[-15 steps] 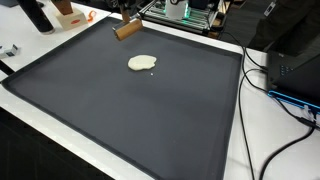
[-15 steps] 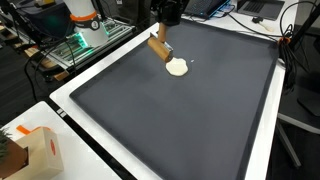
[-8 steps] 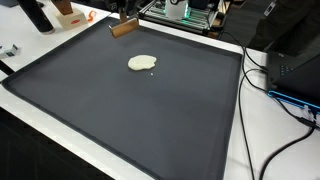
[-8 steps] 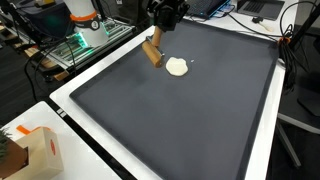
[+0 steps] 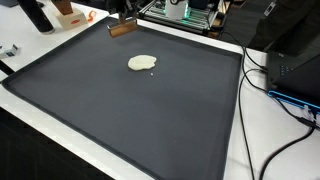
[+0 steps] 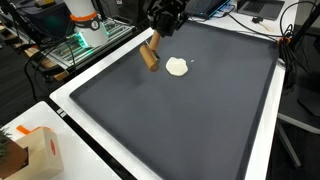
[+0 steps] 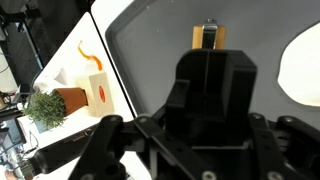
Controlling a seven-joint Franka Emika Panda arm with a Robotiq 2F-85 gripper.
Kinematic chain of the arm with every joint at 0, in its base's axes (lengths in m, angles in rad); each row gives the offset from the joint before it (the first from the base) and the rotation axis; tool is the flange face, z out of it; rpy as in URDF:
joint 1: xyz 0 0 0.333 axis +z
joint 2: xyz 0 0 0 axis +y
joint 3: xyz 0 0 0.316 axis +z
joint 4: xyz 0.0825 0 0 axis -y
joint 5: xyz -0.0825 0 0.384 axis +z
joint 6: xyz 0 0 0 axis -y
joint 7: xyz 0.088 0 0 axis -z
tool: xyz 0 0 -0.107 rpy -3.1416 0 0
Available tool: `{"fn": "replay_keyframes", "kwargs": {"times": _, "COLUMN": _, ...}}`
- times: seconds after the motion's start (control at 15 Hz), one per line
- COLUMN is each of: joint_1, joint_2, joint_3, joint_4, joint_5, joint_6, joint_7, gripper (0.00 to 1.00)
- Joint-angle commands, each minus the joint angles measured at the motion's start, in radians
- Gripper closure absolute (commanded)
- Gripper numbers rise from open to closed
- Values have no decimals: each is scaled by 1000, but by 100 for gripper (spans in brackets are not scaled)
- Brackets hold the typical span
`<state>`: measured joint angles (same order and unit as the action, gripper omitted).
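Note:
My gripper [image 6: 158,30] is shut on a brown wooden roller [image 6: 150,54] and holds it tilted just above the black mat [image 6: 180,120], near the mat's far edge. The roller also shows in an exterior view [image 5: 120,29] below the gripper [image 5: 124,16]. In the wrist view the roller's end [image 7: 208,38] shows past the dark gripper body, which hides the fingers. A flat white dough-like disc [image 6: 177,67] lies on the mat a short way from the roller. It appears in an exterior view [image 5: 142,63] and at the wrist view's right edge [image 7: 302,66].
The mat covers a white table [image 6: 70,92]. A metal frame with green lights [image 5: 185,14] sits behind the mat. Cables [image 5: 285,95] lie at one side. A small box with an orange mark [image 6: 35,150] and a potted plant [image 7: 55,105] stand off the mat.
My gripper has turned the roller and lowered it a little. The disc has not moved.

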<state>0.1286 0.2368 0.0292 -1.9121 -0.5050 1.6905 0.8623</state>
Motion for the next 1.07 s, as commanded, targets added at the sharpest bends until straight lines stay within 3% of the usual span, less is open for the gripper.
{"fn": "replay_keyframes", "kwargs": {"times": 0.0, "joint_1": 25, "joint_2": 39, "joint_3": -8, "joint_4": 39, "joint_5": -44, "joint_6": -55, "joint_7": 51, "gripper": 77}}
{"fn": "replay_keyframes", "kwargs": {"times": 1.0, "joint_1": 84, "joint_2": 139, "joint_3": -3, "joint_4": 129, "joint_5": -93, "joint_6": -98, "joint_7": 99, "gripper": 77}}
